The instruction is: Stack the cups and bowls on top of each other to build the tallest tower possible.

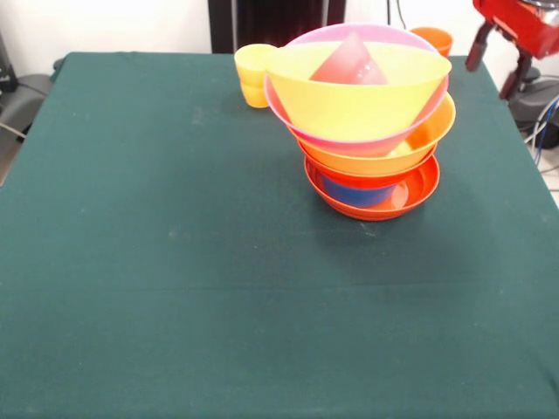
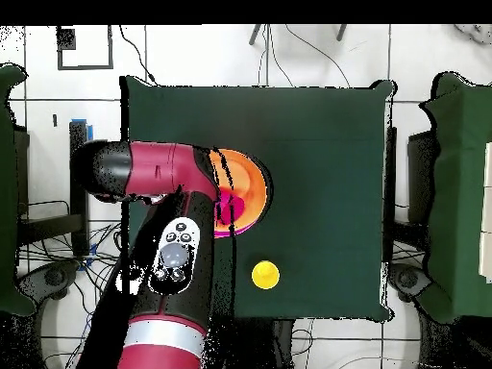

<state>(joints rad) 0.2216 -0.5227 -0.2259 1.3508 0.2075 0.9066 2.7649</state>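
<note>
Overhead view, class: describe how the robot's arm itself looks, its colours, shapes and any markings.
The arm is built from thick rounded crimson-red segments with black joints. One link carries a white panel with dark round buttons; a pale silver band rings the lower segment. The gripper is not visible here.

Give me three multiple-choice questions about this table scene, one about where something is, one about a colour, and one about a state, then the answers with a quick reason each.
1. Where is the yellow cup standing?
A. On the green table beside the tower
B. Inside the top bowl
C. Under the lowest bowl

2. What colour is the top bowl of the tower?
A. Blue
B. Yellow
C. Green

3. How is the red-pink cup lying?
A. Upright on the table
B. Tilted inside the top bowl
C. Upside down on the yellow cup

Answers:
1 A, it stands on the cloth just left of the pile in the front view.
2 B, the widest uppermost bowl is yellow, over a pink rim.
3 B, it leans against the bowl's inner wall.
</note>
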